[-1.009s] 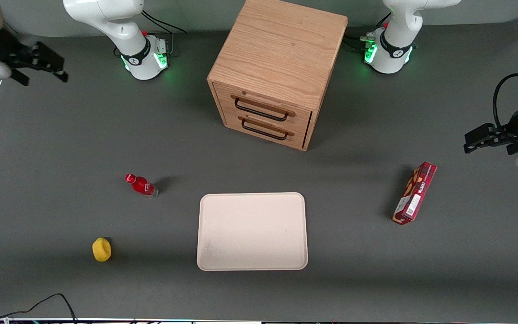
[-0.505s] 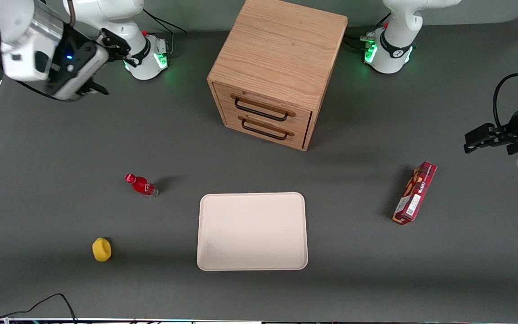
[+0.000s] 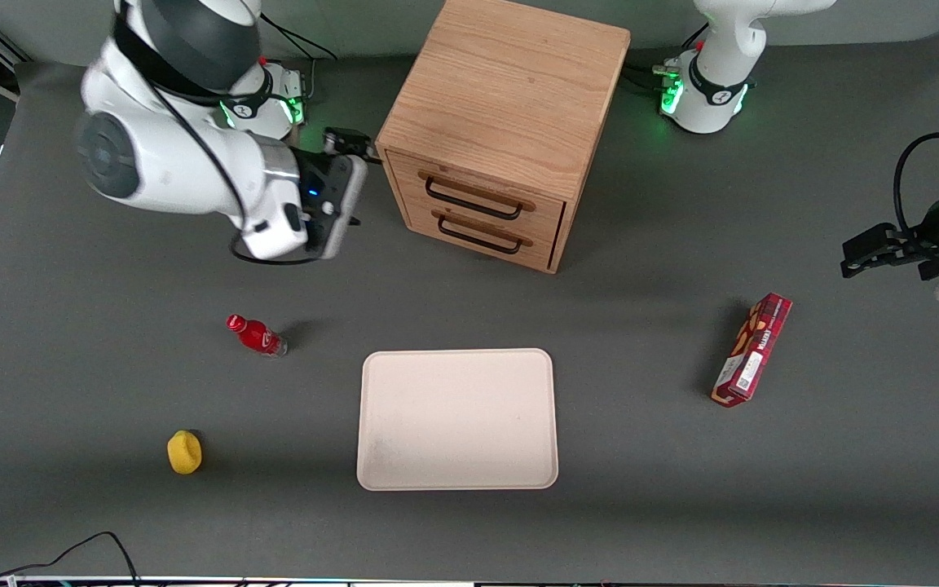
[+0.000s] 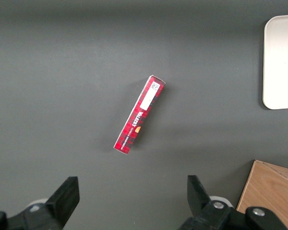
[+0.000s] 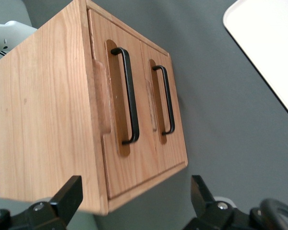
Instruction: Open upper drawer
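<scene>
We have our gripper (image 3: 345,175) just beside the cabinet (image 3: 510,90), at the corner toward the working arm's end of the table, touching nothing; in the right wrist view its fingers (image 5: 69,195) stand wide apart and empty. The upper drawer (image 3: 482,194) sits shut and flush in the cabinet's front, directly above the lower drawer (image 3: 486,232), which looks just like it. Its black wire handle (image 3: 472,201) runs level along the drawer face under a wooden strip, so its long axis lies across our approach. From the gripper the handle lies sideways, toward the parked arm's end, and slightly nearer the front camera. We judge we must come round in front of the drawer and close across the upper bar, not the lower
</scene>
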Action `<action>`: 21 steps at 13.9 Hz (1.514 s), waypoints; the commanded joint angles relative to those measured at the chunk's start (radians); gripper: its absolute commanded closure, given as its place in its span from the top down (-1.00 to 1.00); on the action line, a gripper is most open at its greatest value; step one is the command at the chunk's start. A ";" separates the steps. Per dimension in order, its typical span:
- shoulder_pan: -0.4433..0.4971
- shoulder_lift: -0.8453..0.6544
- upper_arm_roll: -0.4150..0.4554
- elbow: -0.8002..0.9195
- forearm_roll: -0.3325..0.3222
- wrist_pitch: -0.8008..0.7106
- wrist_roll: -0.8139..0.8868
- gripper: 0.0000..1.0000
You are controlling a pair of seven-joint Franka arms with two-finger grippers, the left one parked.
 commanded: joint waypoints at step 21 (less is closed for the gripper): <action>0.054 0.276 0.225 -0.043 -0.228 0.381 0.228 1.00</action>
